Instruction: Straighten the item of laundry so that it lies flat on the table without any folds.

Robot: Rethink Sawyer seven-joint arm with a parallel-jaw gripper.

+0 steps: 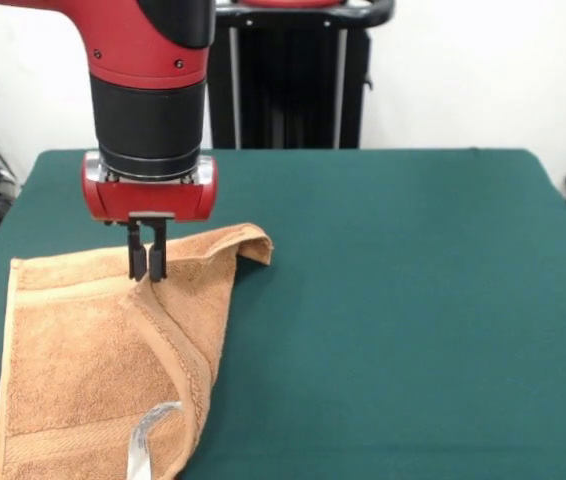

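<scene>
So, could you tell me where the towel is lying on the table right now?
In the front view, the towel lies at the lower left of the green table, partly folded, with the gripper pinching a raised fold near its top edge.

One small orange-tan terry hand towel with woven border bands. One white label showing on that towel. One large table with a dark green felt-like top. One red and black robot arm, carrying one gripper with two thin black fingers standing close side by side. One black upright stand behind the table. One white wall. A few dark items at the picture's left and right edges, too cut off to count or name
</scene>
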